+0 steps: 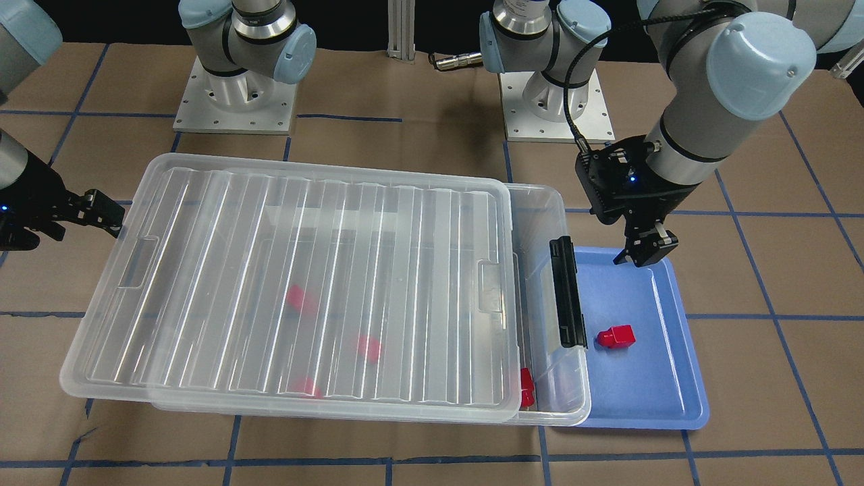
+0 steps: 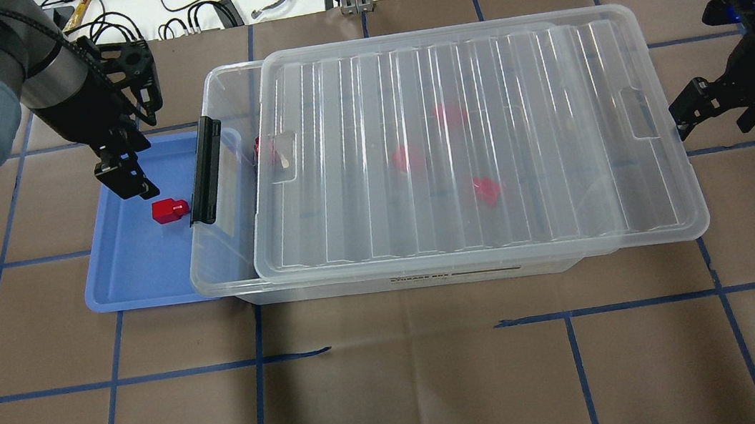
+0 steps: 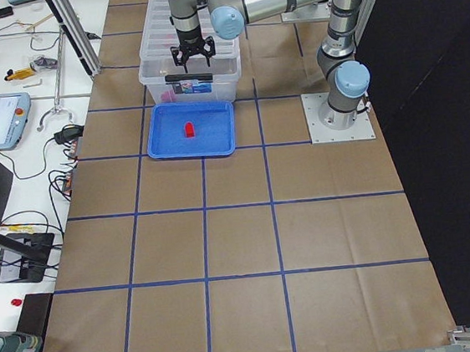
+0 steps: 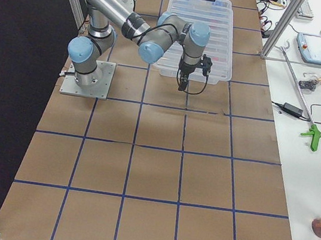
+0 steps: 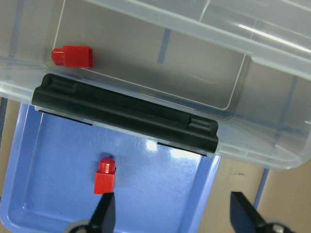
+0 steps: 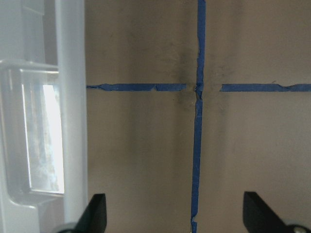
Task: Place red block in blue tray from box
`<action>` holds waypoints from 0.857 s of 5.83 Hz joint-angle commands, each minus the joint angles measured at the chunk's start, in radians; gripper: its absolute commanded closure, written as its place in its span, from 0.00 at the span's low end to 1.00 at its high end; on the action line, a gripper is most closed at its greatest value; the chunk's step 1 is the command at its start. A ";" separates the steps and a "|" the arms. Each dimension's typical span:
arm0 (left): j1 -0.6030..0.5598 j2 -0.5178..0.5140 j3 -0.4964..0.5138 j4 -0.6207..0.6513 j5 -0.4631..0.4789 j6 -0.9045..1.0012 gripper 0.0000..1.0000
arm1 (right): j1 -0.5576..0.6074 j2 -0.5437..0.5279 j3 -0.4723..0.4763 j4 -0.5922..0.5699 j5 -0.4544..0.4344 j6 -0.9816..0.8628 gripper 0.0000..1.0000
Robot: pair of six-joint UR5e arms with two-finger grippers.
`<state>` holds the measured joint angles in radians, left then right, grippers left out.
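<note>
You see the red block [image 2: 170, 210] lying in the blue tray [image 2: 133, 278], just left of the box [image 2: 234, 273] and its black latch. The left gripper [image 2: 128, 179] hangs over the tray's far part, jaws wide, empty. The right gripper [image 2: 715, 115], beyond the box's right end, is also wide, holding nothing.

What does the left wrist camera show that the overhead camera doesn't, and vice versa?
Only the left wrist view: a clear look at a loose red block lying in the uncovered end of the box, behind the black latch. Only the overhead view: the whole ribbed lid, three blurred red blocks beneath it, and the open right gripper beside the lid's far end. Both: the placed red block lying in the blue tray near the latch.
</note>
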<state>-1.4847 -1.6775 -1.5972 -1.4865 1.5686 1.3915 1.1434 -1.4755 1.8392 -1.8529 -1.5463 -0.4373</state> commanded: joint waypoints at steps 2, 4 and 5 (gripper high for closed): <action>-0.049 0.056 0.085 -0.078 0.008 -0.313 0.04 | 0.050 0.000 0.000 0.000 0.012 0.044 0.00; -0.049 0.077 0.079 -0.064 0.018 -0.621 0.02 | 0.085 0.000 0.000 0.000 0.014 0.072 0.00; -0.051 0.075 0.085 -0.064 0.018 -0.749 0.02 | 0.088 0.000 0.002 0.001 0.047 0.075 0.00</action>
<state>-1.5344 -1.6071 -1.5164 -1.5518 1.5856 0.7788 1.2251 -1.4756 1.8397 -1.8527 -1.5221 -0.3687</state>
